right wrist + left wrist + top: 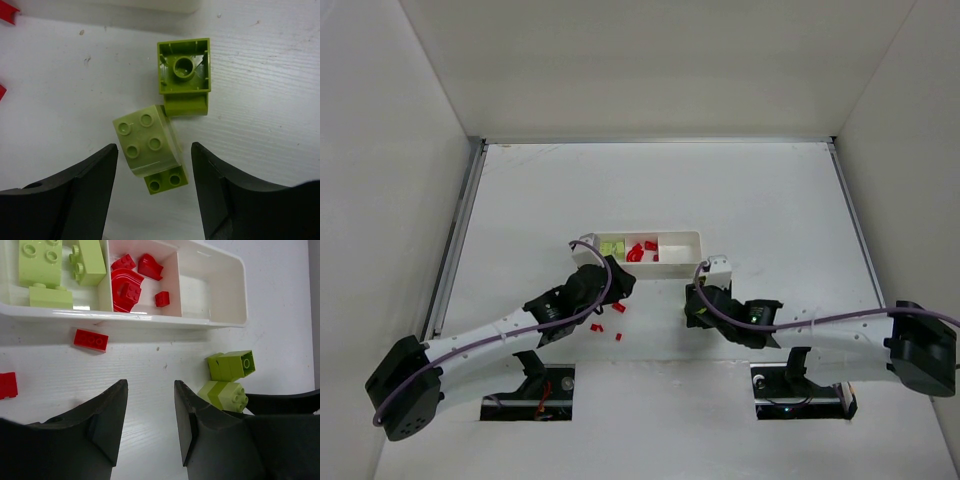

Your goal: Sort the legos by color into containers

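Two yellow-green bricks (pixel 184 75) lie touching, just beside the white tray (pixel 215 324). The right gripper (pixel 154 146) hangs wide open and empty over the nearer one, and the left gripper (pixel 150 383), partly open, holds nothing. The step in hand looks like picking up a green brick: next the right jaws must close on it squarely and carry it to the tray's green compartment.

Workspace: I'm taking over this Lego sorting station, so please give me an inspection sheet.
Surface: white table, no spills visible.
Job's things: three-compartment tray holds yellow-green bricks in its left compartment and red bricks in the middle; the right compartment is empty. Loose red bricks and two loose yellow-green bricks lie outside it.
Clutter: nothing seen.
Claws: left claw open, empty; right claw open, straddling one loose yellow-green brick.
Cables: purple cable along each arm.
Surroundings: white walls on three sides.
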Available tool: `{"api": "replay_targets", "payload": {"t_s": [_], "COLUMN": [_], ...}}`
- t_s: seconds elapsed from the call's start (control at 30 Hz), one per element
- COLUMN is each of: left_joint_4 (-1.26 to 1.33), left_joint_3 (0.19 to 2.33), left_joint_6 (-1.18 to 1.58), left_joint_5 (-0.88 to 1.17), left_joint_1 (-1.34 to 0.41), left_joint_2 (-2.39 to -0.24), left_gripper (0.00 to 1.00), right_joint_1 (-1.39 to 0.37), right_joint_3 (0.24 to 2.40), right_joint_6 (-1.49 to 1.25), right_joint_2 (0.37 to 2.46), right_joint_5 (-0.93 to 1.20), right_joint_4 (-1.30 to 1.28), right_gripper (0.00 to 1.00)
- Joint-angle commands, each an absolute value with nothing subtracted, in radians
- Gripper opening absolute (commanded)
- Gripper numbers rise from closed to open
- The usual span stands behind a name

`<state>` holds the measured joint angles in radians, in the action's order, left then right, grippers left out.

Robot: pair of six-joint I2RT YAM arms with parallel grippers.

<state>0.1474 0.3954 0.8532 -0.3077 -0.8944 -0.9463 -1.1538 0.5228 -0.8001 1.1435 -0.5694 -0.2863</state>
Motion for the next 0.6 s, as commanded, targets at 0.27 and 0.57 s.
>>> {"api": "replay_targets", "payload": {"t_s": [0.27,0.57], "left_joint_4": [0.192,0.218], "left_joint_3": [0.434,0.399], "left_joint_6": [0.845,0.887], "left_joint_5": [-0.301,-0.276], "left_joint_1": [-0.887,-0.852], "left_joint_2": [-0.936,-0.852], "left_gripper": [0.4,0.44], "right_joint_1": [-1.142,-1.165], "right_joint_3": [0.538,0.598], "right_joint_6": [-0.764,-0.77], "right_joint_2": [1.161,1.022], "right_joint_5": [-0.577,-0.535], "right_joint_4": [-0.183,-0.17], "right_gripper": [0.39,0.25]}}
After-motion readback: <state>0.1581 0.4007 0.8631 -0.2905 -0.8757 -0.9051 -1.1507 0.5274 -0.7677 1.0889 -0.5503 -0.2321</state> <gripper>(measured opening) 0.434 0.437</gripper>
